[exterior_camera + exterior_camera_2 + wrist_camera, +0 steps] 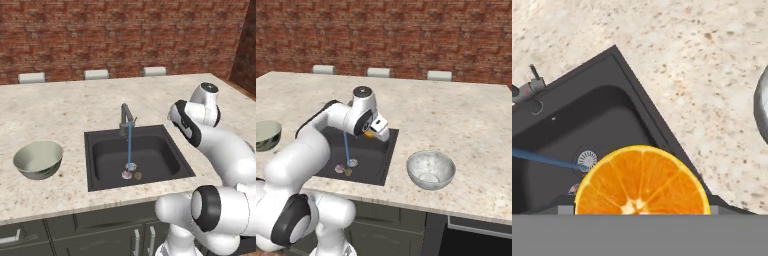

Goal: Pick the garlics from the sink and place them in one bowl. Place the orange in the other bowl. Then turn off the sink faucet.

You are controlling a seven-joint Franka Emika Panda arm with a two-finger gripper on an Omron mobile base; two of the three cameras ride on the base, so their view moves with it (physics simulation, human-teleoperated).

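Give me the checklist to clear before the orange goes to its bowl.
1. Orange gripped: ok, it sits in the jaws of the gripper, raised over the right side of the sink.
2. Speckled bowl ready: ok, empty, on the counter right of the sink.
3. Garlics out of the sink: not ok, both lie by the drain.
4. Green-grey bowl ready: ok, empty, left of the sink.
5. Faucet off: not ok, water runs.

Kitchen: stone counter [65, 112], sink [135, 155], faucet [126, 119].
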